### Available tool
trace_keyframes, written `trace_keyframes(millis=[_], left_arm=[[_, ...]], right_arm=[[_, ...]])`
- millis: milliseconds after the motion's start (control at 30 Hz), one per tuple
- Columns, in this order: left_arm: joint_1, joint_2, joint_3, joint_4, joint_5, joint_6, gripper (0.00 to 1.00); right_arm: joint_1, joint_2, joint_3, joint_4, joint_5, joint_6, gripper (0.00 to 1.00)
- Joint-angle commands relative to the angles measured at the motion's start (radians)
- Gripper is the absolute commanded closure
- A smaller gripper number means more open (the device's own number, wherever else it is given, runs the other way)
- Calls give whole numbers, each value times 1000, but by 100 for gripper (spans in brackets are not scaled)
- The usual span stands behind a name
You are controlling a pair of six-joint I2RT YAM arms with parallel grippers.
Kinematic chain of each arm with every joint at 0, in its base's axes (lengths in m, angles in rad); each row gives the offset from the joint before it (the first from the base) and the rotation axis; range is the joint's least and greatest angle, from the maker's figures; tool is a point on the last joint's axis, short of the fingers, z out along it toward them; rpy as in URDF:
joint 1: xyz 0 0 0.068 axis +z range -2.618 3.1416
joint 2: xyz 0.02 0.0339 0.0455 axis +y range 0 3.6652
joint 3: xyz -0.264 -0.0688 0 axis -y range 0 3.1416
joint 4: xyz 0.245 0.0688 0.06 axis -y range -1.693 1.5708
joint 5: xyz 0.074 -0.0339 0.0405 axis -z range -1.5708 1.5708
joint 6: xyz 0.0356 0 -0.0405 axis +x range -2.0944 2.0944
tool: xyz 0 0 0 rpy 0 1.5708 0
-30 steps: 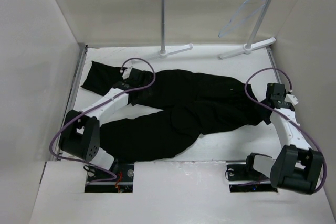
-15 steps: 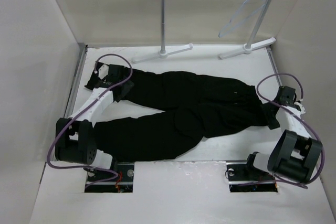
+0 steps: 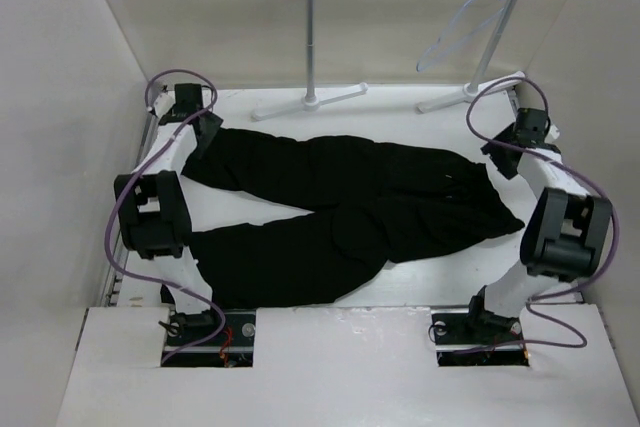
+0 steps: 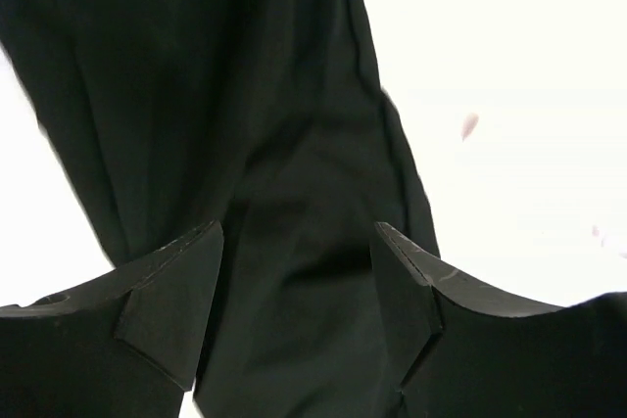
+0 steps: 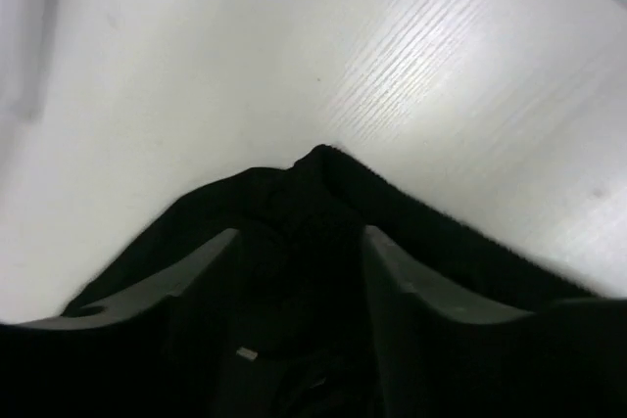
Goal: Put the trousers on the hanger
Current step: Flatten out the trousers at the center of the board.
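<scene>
At nine o'clock our left hand [image 4: 299, 291] is open above a leg cuff of the trousers [image 3: 350, 207] spread across the desk [image 3: 420, 272], our right hand [image 5: 299, 271] is open near their waistband at three, and the hanger [image 3: 462, 22] hangs at one.

Your left end effector [image 4: 299, 301] reaches far to the back-left corner, fingers parted around black cloth. Your right end effector [image 5: 299, 271] is extended back-right, open and empty.

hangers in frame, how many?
1. The hanger hangs from the garment rack rail at the far right, above the table; none seen elsewhere, though the trousers could hide one.
</scene>
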Motion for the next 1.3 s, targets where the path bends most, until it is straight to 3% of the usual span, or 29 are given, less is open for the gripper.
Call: trace_keyframes(millis=[0,200,467,567,733,933,1033,1133,1200,1267], left_arm=[[42,70,123,-36,3,21,40],[79,215,273,-80,13,89,39],[99,279,373,-94,-19,187,38],[108,313,425,-132,-42,217,38],[146,325,453,-126,-20,241,36],[208,391,555,-160,55,265,38],[213,420,579,-195,72,319,55],[214,376,475,-178,37,354,70],[234,329,387,-151,30,351,70],[243,284,304,-97,53,356,63]], right_arm=[[3,91,57,34,-46,-45,35],[3,223,127,9,-78,-65,37],[3,309,208,13,-82,-57,42],[3,335,245,2,-87,-52,68],[-3,341,299,-37,-95,-20,93],[-49,353,396,-37,-70,38,94],[-43,381,423,-33,-73,41,94],[-43,398,423,-17,-67,60,94],[-55,401,426,-4,-70,75,95],[-66,402,428,6,-81,87,94]])
